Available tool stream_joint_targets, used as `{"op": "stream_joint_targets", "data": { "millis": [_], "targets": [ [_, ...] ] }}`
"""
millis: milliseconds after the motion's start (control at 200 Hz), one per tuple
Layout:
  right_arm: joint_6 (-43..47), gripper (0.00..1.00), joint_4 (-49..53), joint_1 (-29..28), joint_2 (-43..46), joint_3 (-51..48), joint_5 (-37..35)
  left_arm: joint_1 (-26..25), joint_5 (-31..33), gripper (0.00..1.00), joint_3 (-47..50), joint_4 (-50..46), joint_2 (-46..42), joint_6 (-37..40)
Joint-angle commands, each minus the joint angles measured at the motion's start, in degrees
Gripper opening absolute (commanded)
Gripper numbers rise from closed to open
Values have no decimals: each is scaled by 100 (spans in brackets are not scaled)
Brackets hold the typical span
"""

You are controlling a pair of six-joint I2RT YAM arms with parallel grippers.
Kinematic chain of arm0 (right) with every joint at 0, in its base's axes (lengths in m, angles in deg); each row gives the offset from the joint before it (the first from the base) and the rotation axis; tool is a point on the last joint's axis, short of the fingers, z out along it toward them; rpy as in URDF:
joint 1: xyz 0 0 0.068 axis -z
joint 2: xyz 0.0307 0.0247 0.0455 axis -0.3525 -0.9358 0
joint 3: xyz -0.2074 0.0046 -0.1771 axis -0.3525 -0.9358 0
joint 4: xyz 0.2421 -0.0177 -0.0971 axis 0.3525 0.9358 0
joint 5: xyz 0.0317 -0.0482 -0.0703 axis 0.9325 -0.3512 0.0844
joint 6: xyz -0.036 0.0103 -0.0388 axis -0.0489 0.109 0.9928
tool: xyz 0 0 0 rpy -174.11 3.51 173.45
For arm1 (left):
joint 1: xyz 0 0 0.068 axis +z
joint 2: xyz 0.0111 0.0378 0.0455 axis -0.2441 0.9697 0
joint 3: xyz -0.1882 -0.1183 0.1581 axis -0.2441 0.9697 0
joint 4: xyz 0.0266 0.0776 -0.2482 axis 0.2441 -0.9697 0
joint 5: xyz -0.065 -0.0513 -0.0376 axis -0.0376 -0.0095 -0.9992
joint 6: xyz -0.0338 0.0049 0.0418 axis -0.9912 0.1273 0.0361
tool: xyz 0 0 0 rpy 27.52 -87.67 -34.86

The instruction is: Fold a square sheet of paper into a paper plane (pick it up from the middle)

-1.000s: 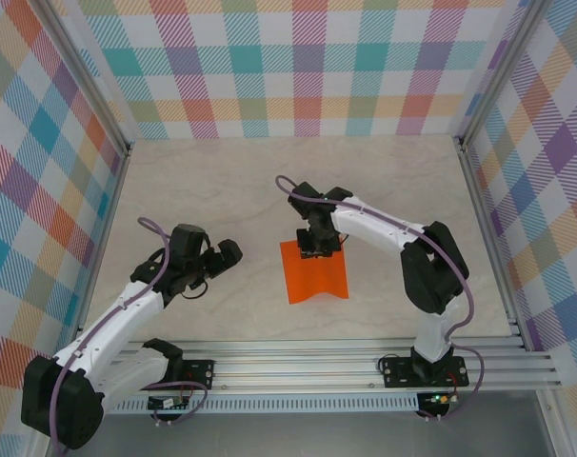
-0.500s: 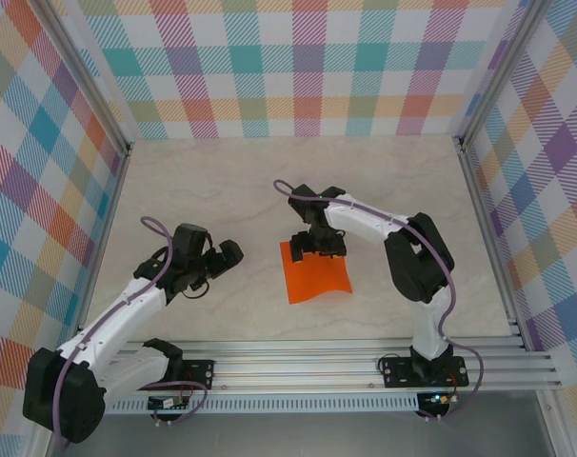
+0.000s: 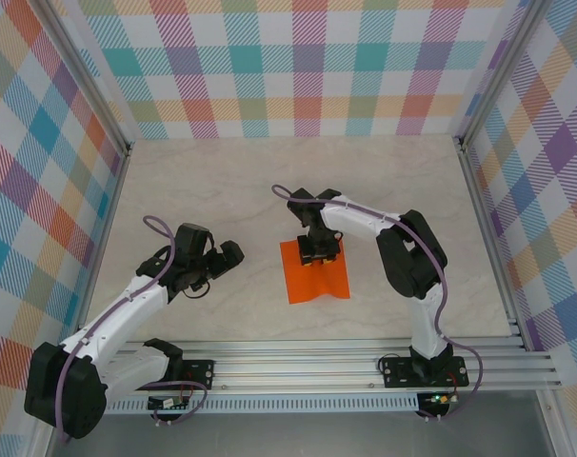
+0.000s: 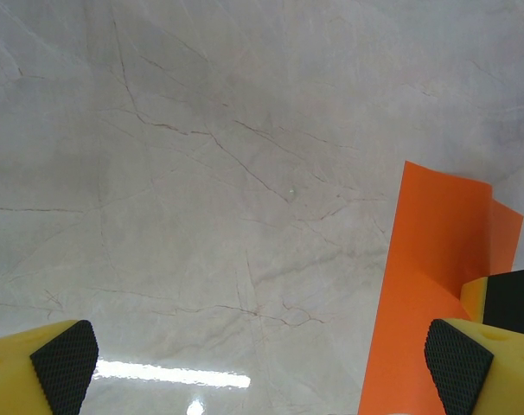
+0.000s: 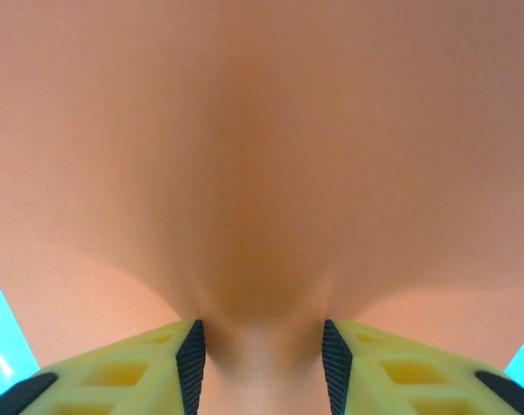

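**Right jaws.** In the right wrist view the two black ribbed pads (image 5: pixel 191 363) of the right gripper (image 5: pixel 262 367) stand close together. A ridge of the square sheet of paper (image 5: pixel 262 130) bulges between them. From the ridge the orange sheet swells up and spreads away from the camera. Thin slivers of turquoise show at the lower corners of the view.

**Left jaws.** In the left wrist view the left gripper (image 4: pixel 260 372) is spread wide. One yellow finger with a black pad sits at each lower corner, and nothing lies between them except the pale marbled table (image 4: pixel 201 173) and part of the orange sheet. The orange sheet (image 4: pixel 426 285) rises at the right side of this view, one edge lifted clear of the surface.

**Overhead.** The right gripper (image 3: pixel 319 249) bears down on the far edge of the sheet (image 3: pixel 315 278), at about the middle of that edge. The paper lies near the centre of the table (image 3: pixel 222 181). It is buckled along a line running toward the arms, so its near edge is wavy rather than straight. The left gripper (image 3: pixel 215 269) hovers to the left of the sheet, apart from it, with its open fingers turned toward the paper.

**Surroundings.** Plaid walls (image 3: pixel 308 67) enclose three sides of the table. An aluminium rail (image 3: pixel 317 367) along the near edge carries both arm bases.
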Motion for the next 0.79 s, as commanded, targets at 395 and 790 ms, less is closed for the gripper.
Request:
{"op": "stream_joint_targets", "data": {
  "millis": [395, 790],
  "targets": [
    [-21, 24, 126, -5, 540, -99, -142, -63, -106, 100, -150, 37, 227, -52],
    [34, 74, 164, -5, 498, -52, -187, -68, -158, 100, -174, 58, 281, -34]
  ]
}}
